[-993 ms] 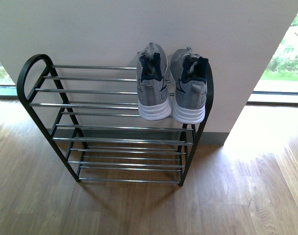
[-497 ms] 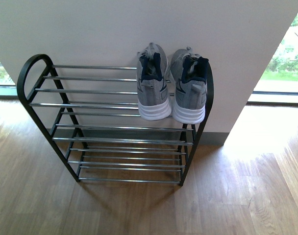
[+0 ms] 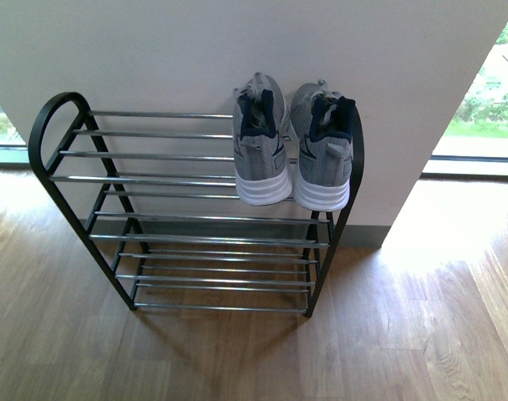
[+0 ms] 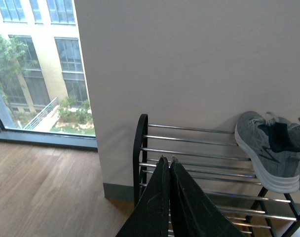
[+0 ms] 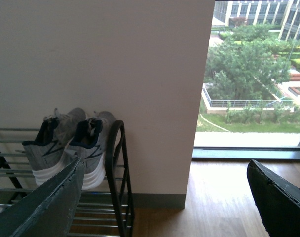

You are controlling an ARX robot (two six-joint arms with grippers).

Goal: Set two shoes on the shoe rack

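Your left tool (image 4: 167, 163) is clenched, fingers pressed together with nothing between them, in front of the shoe rack (image 3: 154, 156). You'll find both grey sneakers (image 3: 261, 154) side by side at the right end of the top tier, heels outward, toes toward the wall (image 3: 154, 50). Your right tool (image 5: 166, 165) is spread wide, holding nothing.

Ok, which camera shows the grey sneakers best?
Front view: both grey sneakers sit fully visible, heels toward the camera, on the top tier of the shoe rack, at its right end. Left wrist view cuts one off at the frame edge. Right wrist view shows them side-on, a finger of the right gripper overlapping their soles.
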